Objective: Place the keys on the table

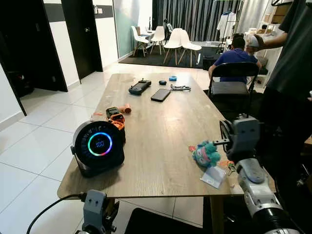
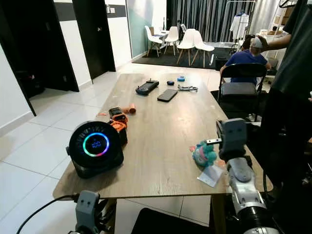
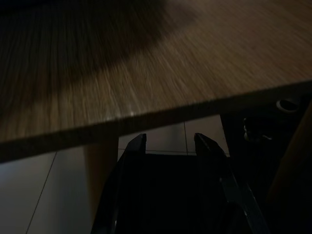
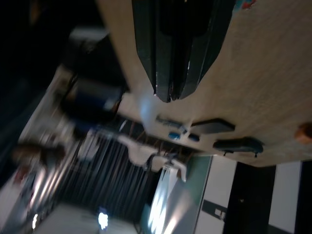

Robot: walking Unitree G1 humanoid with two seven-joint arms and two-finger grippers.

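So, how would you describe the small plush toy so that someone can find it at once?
Start from the long wooden table and go to its near right edge, next to the right gripper. There lies the plush toy, above a small clear packet. It is the one soft, fluffy thing there, teal with pink parts.

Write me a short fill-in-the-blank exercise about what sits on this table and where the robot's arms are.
1. The round black fan at the table's near left corner shows a glowing ____ on its face.
2. The black phone lies flat at the table's ____ end.
3. The plush keychain toy lies on the wooden table next to the robot's ____ arm.
4. The left gripper hangs ____ the tabletop's edge.

Missing words: ring; far; right; below
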